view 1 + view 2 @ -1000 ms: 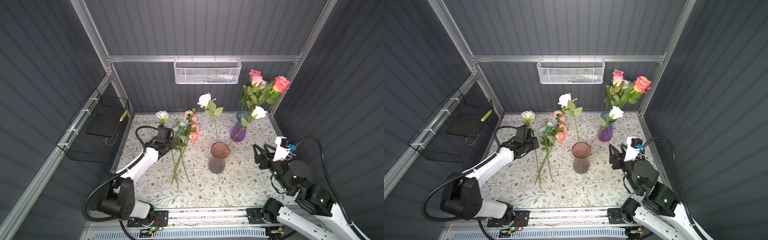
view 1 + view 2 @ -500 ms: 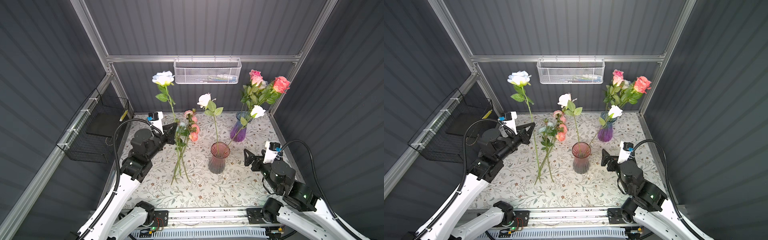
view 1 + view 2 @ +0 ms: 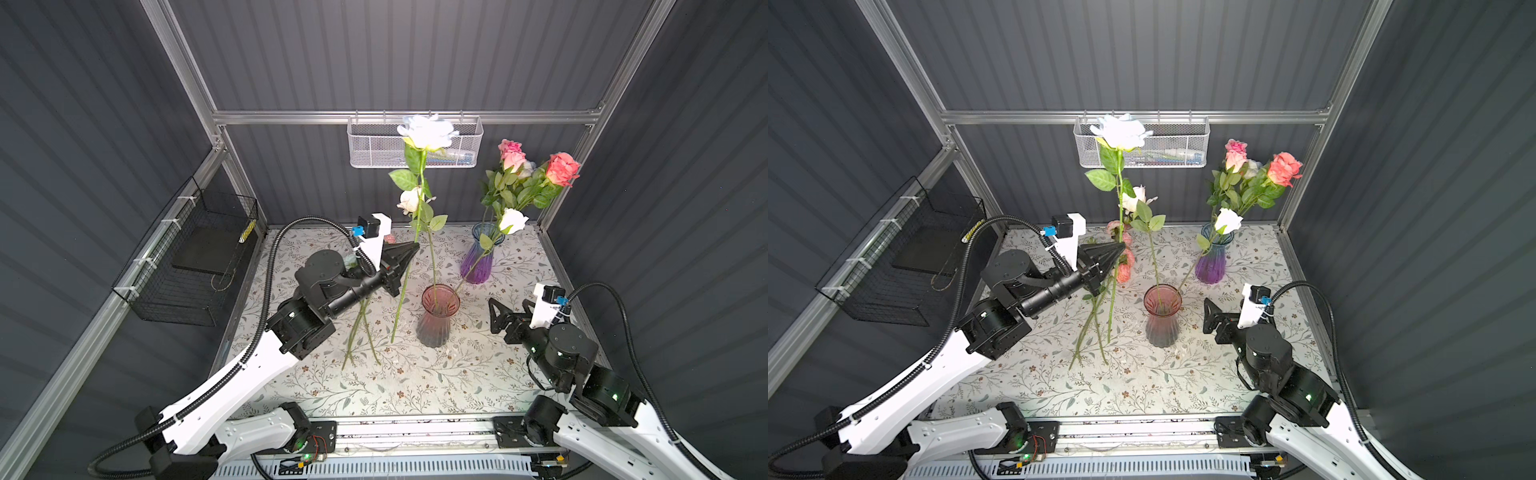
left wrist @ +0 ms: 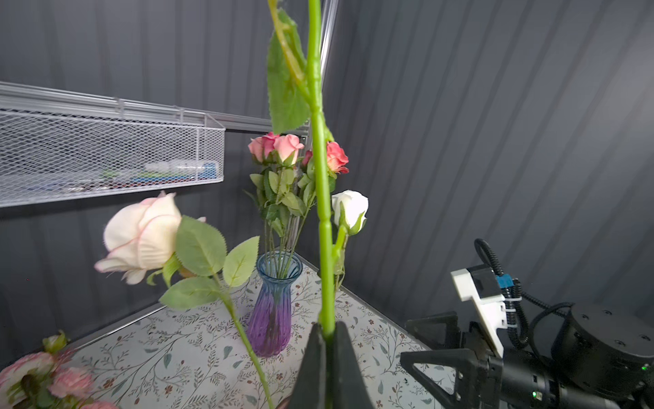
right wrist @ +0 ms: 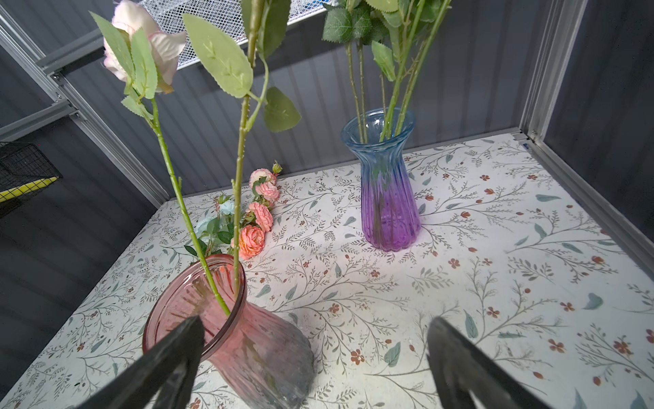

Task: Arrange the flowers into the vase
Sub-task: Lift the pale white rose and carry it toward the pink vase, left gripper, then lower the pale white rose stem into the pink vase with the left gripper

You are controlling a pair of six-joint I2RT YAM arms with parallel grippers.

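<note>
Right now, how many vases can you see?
2. A pink vase stands in the middle; a blue-and-purple vase stands behind it, toward the back right corner. None seems hidden.

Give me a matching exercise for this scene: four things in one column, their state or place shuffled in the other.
Things:
1. big white rose
2. ruffled coral blooms
3. right gripper
4. purple vase

States or places:
A. jaws wide open, empty
B. back right, holding pink roses
C. lying on the table
D. clamped upright by the left gripper

Pairs: 1-D, 2-C, 3-A, 4-B
</note>
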